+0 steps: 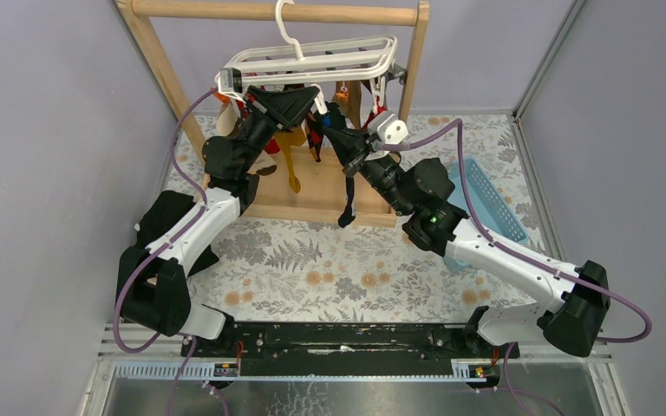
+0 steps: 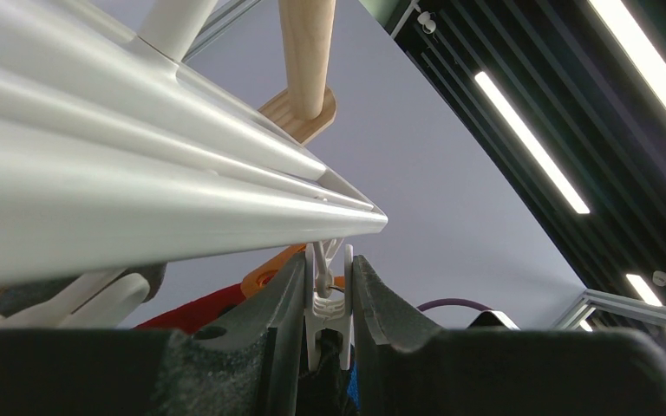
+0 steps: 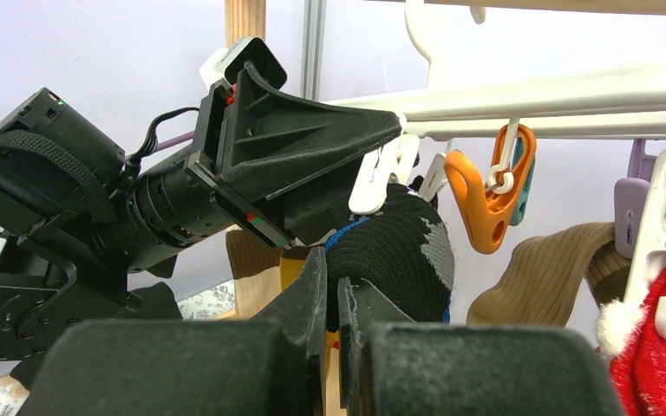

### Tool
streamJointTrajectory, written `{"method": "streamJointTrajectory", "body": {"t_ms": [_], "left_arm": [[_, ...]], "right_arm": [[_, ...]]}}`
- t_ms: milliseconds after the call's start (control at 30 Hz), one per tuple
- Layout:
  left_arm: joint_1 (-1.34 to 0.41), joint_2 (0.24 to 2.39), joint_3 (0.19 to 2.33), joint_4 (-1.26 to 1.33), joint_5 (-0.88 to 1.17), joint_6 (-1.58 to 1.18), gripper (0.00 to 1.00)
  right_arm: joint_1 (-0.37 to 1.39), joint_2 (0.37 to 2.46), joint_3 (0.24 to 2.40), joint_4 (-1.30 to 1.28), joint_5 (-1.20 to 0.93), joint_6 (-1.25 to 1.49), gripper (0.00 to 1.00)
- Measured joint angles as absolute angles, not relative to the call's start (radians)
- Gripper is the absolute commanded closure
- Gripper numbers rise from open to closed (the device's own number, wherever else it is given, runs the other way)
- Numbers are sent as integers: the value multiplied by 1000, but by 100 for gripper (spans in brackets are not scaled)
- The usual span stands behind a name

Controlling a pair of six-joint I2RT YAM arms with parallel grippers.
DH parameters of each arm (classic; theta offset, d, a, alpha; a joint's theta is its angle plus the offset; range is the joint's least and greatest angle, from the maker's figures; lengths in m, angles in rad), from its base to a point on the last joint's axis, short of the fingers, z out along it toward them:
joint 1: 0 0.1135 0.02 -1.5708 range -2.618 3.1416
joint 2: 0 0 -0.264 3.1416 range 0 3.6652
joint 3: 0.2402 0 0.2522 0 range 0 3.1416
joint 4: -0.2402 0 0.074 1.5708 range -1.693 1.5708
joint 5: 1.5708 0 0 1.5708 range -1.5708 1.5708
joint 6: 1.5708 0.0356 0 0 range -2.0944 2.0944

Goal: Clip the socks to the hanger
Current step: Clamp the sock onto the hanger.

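Note:
The white hanger (image 1: 312, 59) hangs by its hook from the wooden rail, with several socks clipped under it. My left gripper (image 1: 316, 97) reaches up beneath its frame. In the left wrist view the left gripper (image 2: 329, 269) is shut on a small white clip (image 2: 330, 305), and black fabric sits between the clip's lower ends. My right gripper (image 3: 332, 276) is shut on the cuff of the long black sock (image 3: 399, 251), which has blue and grey patches, holding it up at that clip. The rest of the black sock (image 1: 348, 195) dangles below the right gripper (image 1: 340, 121).
The wooden rack (image 1: 277, 12) stands on a wooden base at the back. A mustard sock (image 1: 290, 156), a brown ribbed sock (image 3: 538, 269) and a red sock (image 3: 650, 364) hang nearby, beside an orange clip (image 3: 486, 204). A blue basket (image 1: 486, 204) lies at the right.

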State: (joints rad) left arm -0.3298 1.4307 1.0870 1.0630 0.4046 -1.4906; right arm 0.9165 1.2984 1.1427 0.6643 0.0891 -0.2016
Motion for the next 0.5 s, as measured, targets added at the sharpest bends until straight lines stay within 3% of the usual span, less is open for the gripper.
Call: {"method": "streamJointTrajectory", "body": {"t_ms": [100, 200, 500], "left_arm": [[-330, 1432, 1087, 1066, 405, -1492, 100], [-330, 1436, 1087, 1073, 405, -1493, 83], [-330, 1446, 1086, 1093, 418, -1504, 53]], "right_arm": [[916, 1296, 1143, 664, 89, -202, 100], [916, 1296, 1143, 664, 89, -202, 100], [916, 1296, 1143, 663, 88, -202, 100]]}}
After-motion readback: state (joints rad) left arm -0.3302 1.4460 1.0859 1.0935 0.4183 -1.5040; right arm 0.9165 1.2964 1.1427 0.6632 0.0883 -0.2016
